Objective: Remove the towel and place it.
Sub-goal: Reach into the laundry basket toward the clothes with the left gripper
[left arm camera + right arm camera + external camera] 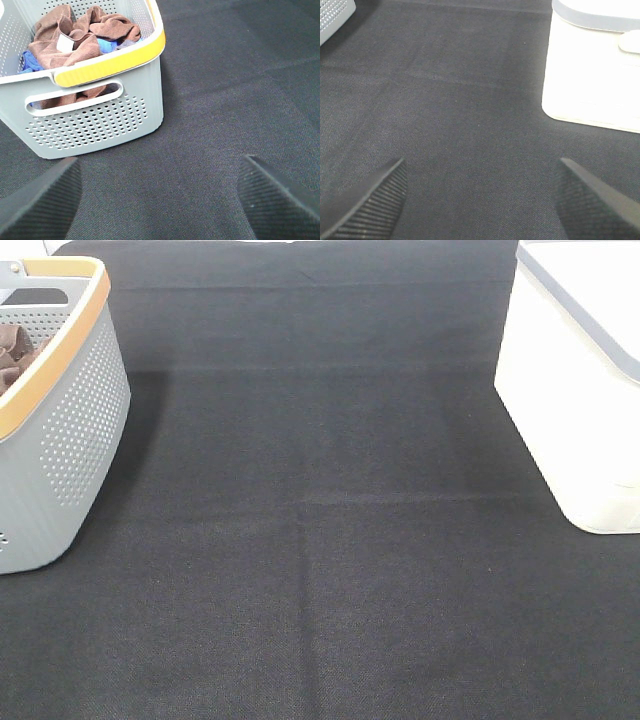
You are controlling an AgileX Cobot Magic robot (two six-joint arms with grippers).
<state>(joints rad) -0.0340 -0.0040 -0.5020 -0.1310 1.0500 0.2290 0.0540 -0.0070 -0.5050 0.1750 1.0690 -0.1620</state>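
Note:
The rust-brown towel (75, 37) lies crumpled inside the grey perforated basket (100, 125), on top of a blue cloth (106, 46). A white label shows on it. In the exterior high view only a bit of the towel (14, 352) shows inside the basket (75, 430) at the far left. My left gripper (160, 200) is open and empty, hovering over the black cloth short of the basket. My right gripper (480, 200) is open and empty over the black cloth near the white box. Neither gripper shows in the exterior high view.
A white lidded box (580, 390) with a grey-rimmed lid stands at the right; it also shows in the right wrist view (592, 65). The basket has a yellow-orange rim (60, 350). A black cloth (320, 540) covers the table between basket and box.

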